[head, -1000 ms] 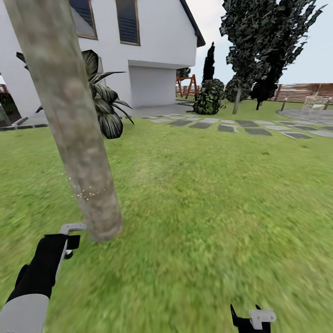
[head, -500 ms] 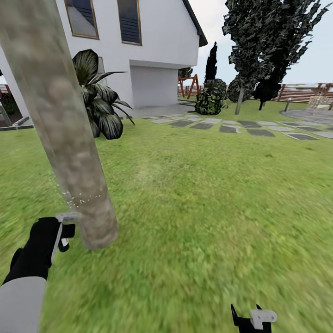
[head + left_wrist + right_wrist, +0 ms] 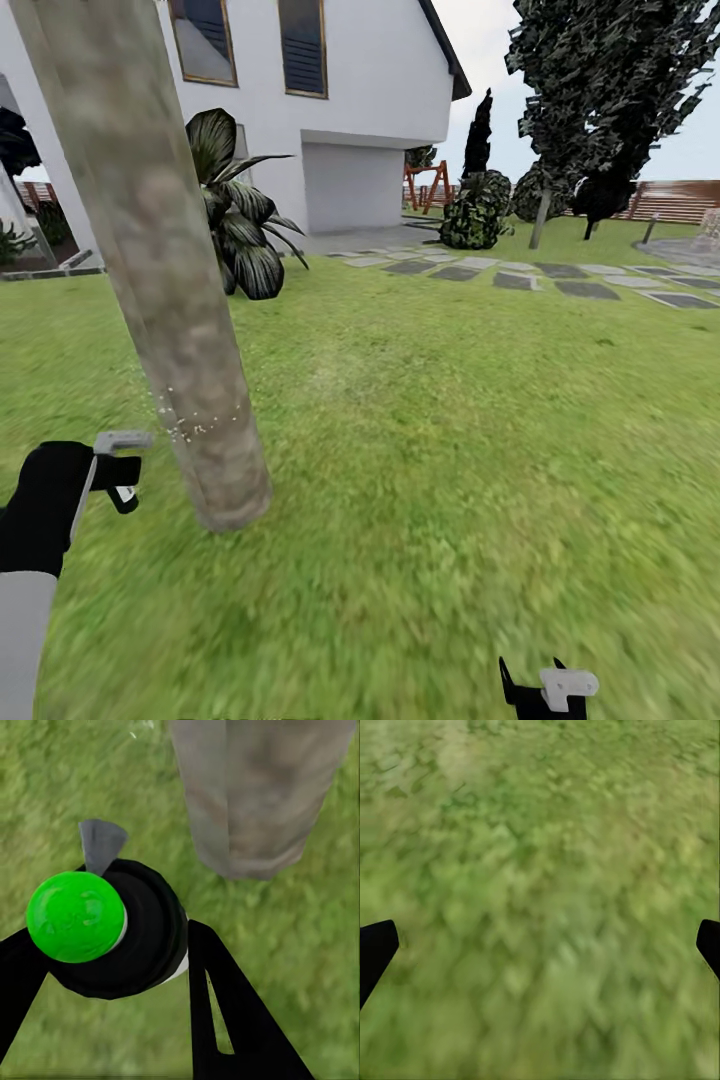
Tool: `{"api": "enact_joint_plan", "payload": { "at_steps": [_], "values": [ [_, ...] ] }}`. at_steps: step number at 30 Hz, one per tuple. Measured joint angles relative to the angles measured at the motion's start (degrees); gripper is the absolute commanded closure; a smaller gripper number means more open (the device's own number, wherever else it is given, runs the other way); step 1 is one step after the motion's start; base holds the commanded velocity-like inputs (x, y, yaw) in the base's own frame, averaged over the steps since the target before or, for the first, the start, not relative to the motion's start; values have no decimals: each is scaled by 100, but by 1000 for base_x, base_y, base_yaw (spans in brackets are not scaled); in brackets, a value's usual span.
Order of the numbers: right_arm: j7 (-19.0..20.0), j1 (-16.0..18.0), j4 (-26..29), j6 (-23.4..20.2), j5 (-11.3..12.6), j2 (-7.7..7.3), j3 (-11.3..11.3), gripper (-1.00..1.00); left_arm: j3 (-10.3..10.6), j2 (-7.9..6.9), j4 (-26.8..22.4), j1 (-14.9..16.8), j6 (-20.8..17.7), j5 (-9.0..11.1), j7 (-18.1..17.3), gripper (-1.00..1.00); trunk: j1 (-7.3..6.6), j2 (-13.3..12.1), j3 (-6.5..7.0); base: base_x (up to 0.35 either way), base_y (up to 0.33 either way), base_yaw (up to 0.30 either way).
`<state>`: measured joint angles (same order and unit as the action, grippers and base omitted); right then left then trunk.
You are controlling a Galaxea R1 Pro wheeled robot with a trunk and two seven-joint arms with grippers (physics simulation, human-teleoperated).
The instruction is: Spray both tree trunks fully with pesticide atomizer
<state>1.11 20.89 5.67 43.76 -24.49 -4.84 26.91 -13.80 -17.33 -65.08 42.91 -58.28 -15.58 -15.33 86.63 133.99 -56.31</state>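
Note:
A thick tree trunk (image 3: 170, 300) of mottled grey-brown bark leans up from the lawn (image 3: 450, 450) at the left of the head view. A thin band of white pesticide specks (image 3: 195, 422) dots it low down. My left gripper (image 3: 95, 478) is just left of the trunk, level with the specks, and is shut on the pesticide atomizer (image 3: 120, 442). In the left wrist view the atomizer (image 3: 75, 916) shows a green cap, a black body and a grey nozzle aimed toward the trunk (image 3: 255, 795), held in my left gripper (image 3: 116, 934). My right gripper (image 3: 545, 690) hangs low and open over grass (image 3: 540, 945).
A white house (image 3: 350, 90) stands behind, with a dark broad-leaved plant (image 3: 240, 220) by its wall. Grey stepping stones (image 3: 520, 278) cross the lawn to the right. Dark conifers (image 3: 600, 100), a round bush (image 3: 475, 210) and a slatted brown fence (image 3: 685, 200) line the far right.
The head view has panned slightly, shifting the house to the right. My left gripper with the atomizer has risen and drawn a little left, away from the trunk's base. The right gripper stays put.

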Motion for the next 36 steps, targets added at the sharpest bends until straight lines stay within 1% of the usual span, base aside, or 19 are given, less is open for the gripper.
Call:
{"api": "enact_joint_plan", "payload": {
  "at_steps": [13,33,36],
  "values": [
    [0,-1,-1,2,-2,-2,-1,-100,15,26,-6,-7,4,3,0,100,-1,0,0,11,-263,5],
    [0,-1,-7,2,-3,0,-7,-100,9,19,-6,-7,3,-18,0,100,-1,0,0,128,-259,1],
    [0,-1,-7,1,-3,1,-7,-100,20,17,-7,-7,3,-19,0,100,-1,0,0,92,-260,112]
  ]
}}
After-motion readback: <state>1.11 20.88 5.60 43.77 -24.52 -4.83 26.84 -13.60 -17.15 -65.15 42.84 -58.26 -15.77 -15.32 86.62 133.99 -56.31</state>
